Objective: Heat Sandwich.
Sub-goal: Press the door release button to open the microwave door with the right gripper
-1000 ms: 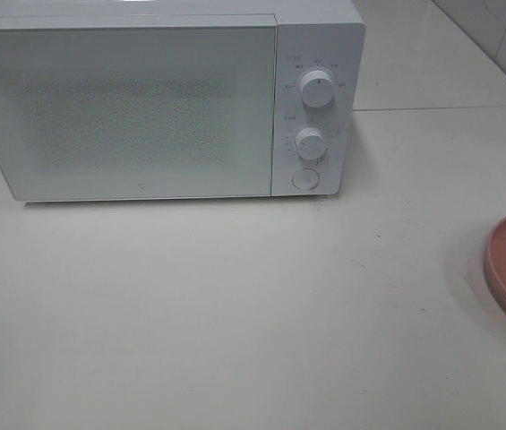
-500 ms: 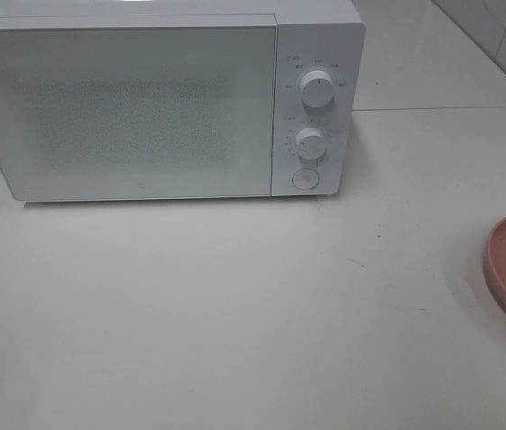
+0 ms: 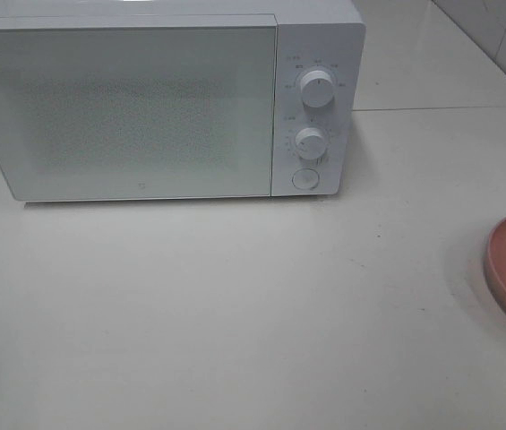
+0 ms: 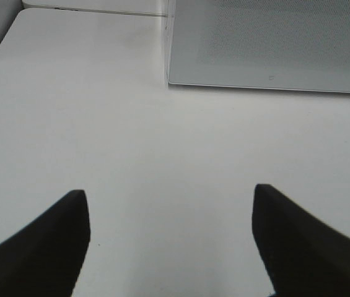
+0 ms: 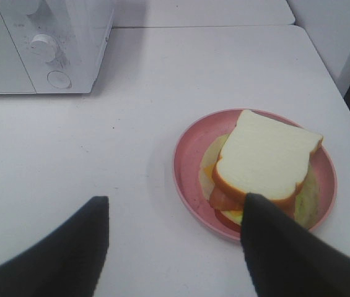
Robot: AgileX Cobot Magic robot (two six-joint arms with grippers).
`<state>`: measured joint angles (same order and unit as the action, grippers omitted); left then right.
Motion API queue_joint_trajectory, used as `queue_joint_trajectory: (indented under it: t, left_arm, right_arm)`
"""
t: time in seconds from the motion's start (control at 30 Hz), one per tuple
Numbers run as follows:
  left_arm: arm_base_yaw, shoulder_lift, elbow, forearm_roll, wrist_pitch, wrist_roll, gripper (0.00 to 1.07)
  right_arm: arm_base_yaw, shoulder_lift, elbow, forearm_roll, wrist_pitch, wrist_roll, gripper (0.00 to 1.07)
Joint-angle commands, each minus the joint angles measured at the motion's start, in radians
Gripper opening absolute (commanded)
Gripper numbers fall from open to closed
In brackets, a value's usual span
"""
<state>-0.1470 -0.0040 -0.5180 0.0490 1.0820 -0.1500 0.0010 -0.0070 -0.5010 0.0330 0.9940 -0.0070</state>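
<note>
A: Where is the sandwich point(image 5: 264, 167) sitting right now?

B: It is resting on the pink plate point(image 5: 179, 167), white bread on top with red and yellow filling showing at the near edge. In the high view the plate is lying at the far right side of the table point(image 3: 235, 313), cut off by the frame, with only a pale yellow sliver of the sandwich showing.

A: And the microwave point(image 3: 145, 107)?

B: It is standing at the back left with its door closed, well apart from the plate. Its two knobs point(image 3: 317, 88) and round button point(image 3: 304, 179) are facing forward.

A: What is the right gripper point(image 5: 175, 201) doing?

B: It is hanging over the table just short of the plate, jaws spread wide and gripping nothing. The sandwich is not lying between the fingers; it is sitting off to one side. One dark finger point(image 5: 274, 247) is overlapping the sandwich's near corner and the plate rim in the wrist view. I cannot tell whether it is touching them or only passing in front.

A: The other finger?

B: It is hovering over bare table, apart from the plate.

A: And the left gripper point(image 4: 168, 190)?

B: It is also standing wide open and holding nothing, pointing across bare table toward the microwave's closed door. The sandwich is not appearing in its view.
</note>
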Motion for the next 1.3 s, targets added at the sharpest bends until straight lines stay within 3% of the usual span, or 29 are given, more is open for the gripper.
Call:
queue_joint_trajectory:
  t: [0.03,0.43,0.9,1.13,1.3]
  left_arm:
    - [0.005,-0.024,0.001,0.000,-0.009,-0.002,0.70]
    - [0.005,-0.024,0.001,0.000,-0.009,-0.002,0.70]
    - [0.005,-0.024,0.001,0.000,-0.009,-0.002,0.70]
    - [0.005,-0.024,0.001,0.000,-0.009,-0.002,0.70]
    - [0.005,-0.024,0.001,0.000,-0.009,-0.002,0.70]
  right_arm:
    - [0.002,-0.012,-0.025,-0.005,-0.069,-0.011,0.62]
    - [0.002,-0.002,-0.016,-0.013,-0.257,-0.043,0.62]
    - [0.002,0.228,-0.016,-0.009,-0.528,-0.063,0.58]
    - [0.002,0.374,-0.016,-0.001,-0.680,-0.063,0.43]
    - [0.002,0.469,-0.016,0.002,-0.763,-0.063,0.23]
